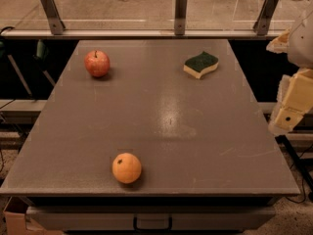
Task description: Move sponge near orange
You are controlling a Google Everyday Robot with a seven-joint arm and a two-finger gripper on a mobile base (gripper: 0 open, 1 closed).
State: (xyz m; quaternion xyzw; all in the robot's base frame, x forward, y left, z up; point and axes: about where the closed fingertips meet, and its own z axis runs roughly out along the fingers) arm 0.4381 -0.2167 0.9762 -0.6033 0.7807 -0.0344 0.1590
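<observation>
The sponge (201, 64), dark green on top over pale yellow foam, lies flat at the far right of the grey table (161, 126). The orange (126, 168), with a small dark stem dot, sits near the table's front edge, left of centre. The two are far apart. My gripper (292, 106) is a pale yellowish shape at the right edge of the view, beyond the table's right side and away from both objects. It holds nothing that I can see.
A red apple (97, 63) with a stem stands at the far left of the table. A glass barrier on metal posts (180, 11) runs along the table's far edge. A drawer handle (152, 223) shows below the front edge.
</observation>
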